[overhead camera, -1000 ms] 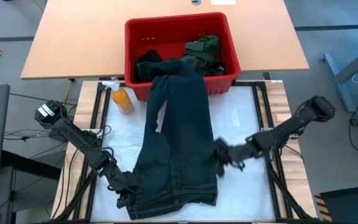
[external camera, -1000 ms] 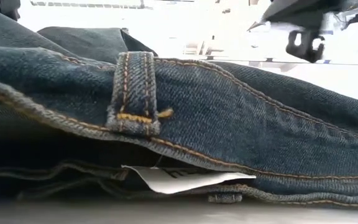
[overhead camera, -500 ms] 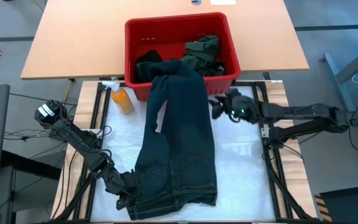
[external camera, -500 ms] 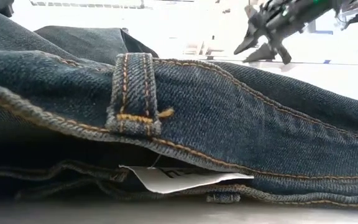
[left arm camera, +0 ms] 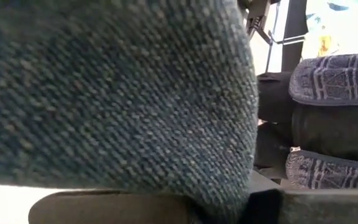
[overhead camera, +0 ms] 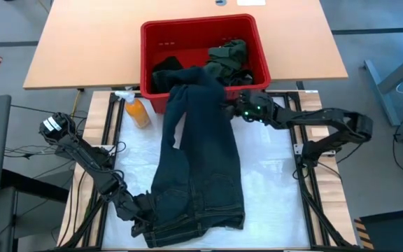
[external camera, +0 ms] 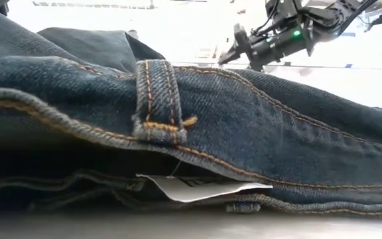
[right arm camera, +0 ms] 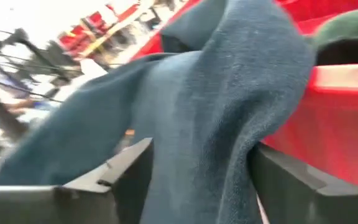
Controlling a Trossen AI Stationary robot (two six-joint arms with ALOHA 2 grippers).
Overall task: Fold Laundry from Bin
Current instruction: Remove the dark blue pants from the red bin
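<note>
Dark blue jeans (overhead camera: 198, 161) lie lengthwise on the white mat. Their waistband is at the near edge and one leg end is draped over the near rim of the red bin (overhead camera: 201, 28). A dark olive piece (overhead camera: 229, 54) and a black cloth (overhead camera: 165, 71) lie inside the bin. My left gripper (overhead camera: 137, 213) is shut on the waistband at the near left. My right gripper (overhead camera: 231, 112) is open beside the bin's near rim. Its fingers (right arm camera: 126, 171) stand on either side of the draped leg (right arm camera: 210, 124). My left gripper holds the jeans at the waistband's left corner (overhead camera: 150, 210), coming from the table's left and slanting down. Denim (left arm camera: 117, 93) fills its wrist view and hides the contact. The jeans lie flat on the mat. My right gripper's fingers flank the leg; I cannot tell whether they touch it.
An orange spray bottle (overhead camera: 137, 110) lies on the mat left of the jeans, near the bin's near left corner. A paper tag (external camera: 197, 187) sticks out under the waistband. The black frame rails (overhead camera: 301, 140) run along the mat's sides.
My right gripper has swung from the jeans' right edge at mid-table toward the far edge, up to the leg at the bin's rim. It has levelled out and opened on the way. The waistband has slid a little sideways in front of the low camera.
</note>
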